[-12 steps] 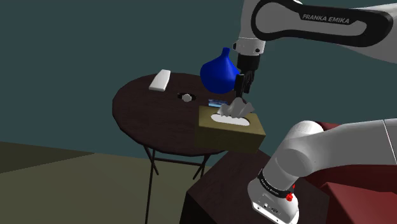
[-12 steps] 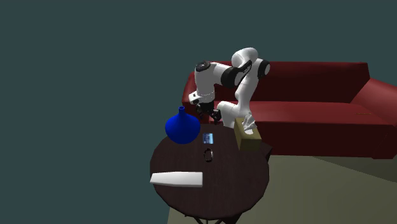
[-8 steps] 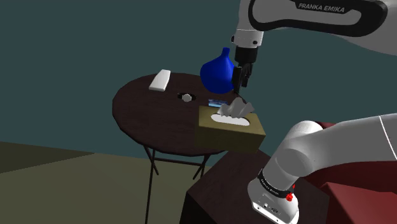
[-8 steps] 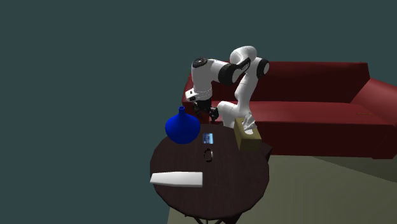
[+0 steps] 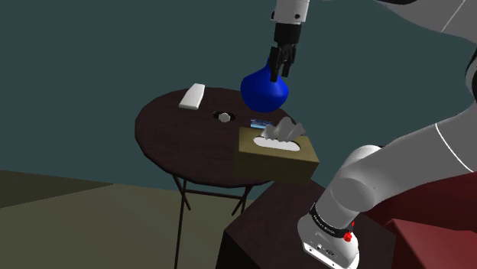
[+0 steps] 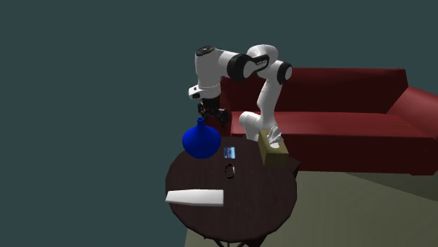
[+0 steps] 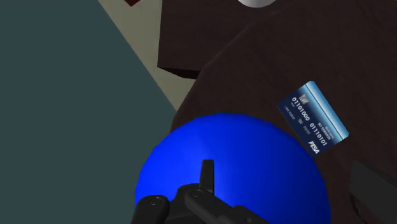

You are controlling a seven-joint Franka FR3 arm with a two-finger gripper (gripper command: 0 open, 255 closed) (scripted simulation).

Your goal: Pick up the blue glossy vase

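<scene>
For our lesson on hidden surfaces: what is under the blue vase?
The dark round table lies below the blue vase. Its wide body hides its base and the tabletop right beneath.

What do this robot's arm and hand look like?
The arm is a chain of rounded, glossy white segments linked by dark joints. A small red button sits near its base. The hand at the far end is all black and narrower than the arm.
</scene>
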